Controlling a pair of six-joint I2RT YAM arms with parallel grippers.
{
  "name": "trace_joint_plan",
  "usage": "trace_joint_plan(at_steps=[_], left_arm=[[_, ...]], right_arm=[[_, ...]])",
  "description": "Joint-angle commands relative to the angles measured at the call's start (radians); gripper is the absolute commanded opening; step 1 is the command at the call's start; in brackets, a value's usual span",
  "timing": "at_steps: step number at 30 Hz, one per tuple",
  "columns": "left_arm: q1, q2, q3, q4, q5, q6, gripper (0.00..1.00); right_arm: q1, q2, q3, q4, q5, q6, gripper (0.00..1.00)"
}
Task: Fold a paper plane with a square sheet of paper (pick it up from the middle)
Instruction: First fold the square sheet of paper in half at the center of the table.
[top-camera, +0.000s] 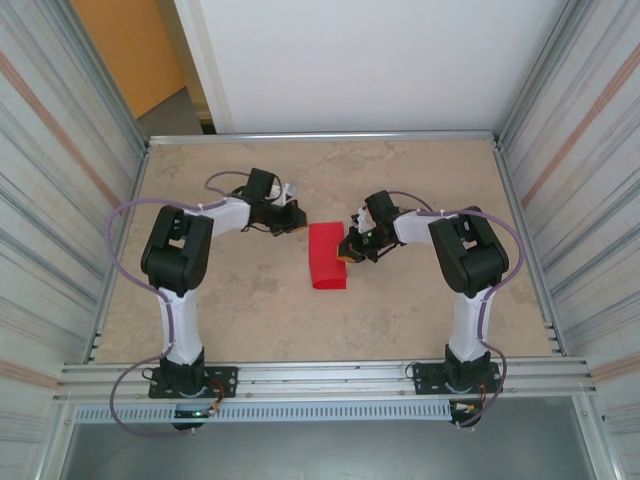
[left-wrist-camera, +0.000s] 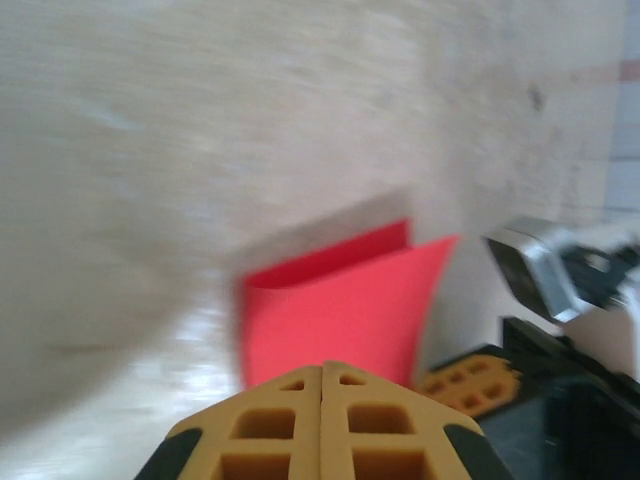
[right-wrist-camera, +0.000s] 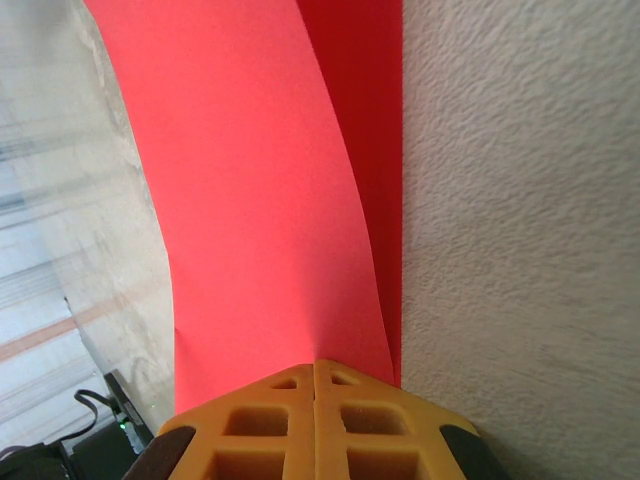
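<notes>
On the left, the left tool (top-camera: 293, 219) is shut tight with nothing in it. It sits just beside the far left corner of the square sheet of paper (top-camera: 327, 258), maybe ready to press a crease flat. The red sheet lies in the middle of the counter (top-camera: 250, 310), folded over on itself, and its top half bulges up a little. On the right, the right tool (right-wrist-camera: 316, 364) seems shut on the two loose edges, likely to hold them lined up.
</notes>
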Motion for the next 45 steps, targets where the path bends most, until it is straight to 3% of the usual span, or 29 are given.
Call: trace_joint_plan(at_steps=[1,12,24,31,37,45], left_arm=[[-0.048,-0.019,-0.003,0.040,-0.003,-0.040,0.00],[-0.063,0.139,0.132,-0.099,-0.078,-0.037,0.00],[0.021,0.253,0.263,-0.207,-0.151,-0.012,0.00],[0.056,0.213,0.316,-0.249,-0.136,0.018,0.00],[0.022,0.045,0.158,-0.170,-0.023,-0.043,0.00],[-0.108,-0.120,-0.111,-0.053,0.056,-0.133,0.00]], right_arm=[[-0.008,0.171,-0.121,-0.244,0.351,-0.020,0.00],[-0.009,0.174,-0.130,-0.228,0.359,-0.024,0.00],[-0.017,0.178,-0.139,-0.214,0.372,-0.028,0.00],[-0.019,0.179,-0.140,-0.211,0.369,-0.028,0.00],[-0.018,0.182,-0.141,-0.205,0.365,-0.024,0.00],[-0.017,0.190,-0.144,-0.200,0.357,-0.017,0.00]])
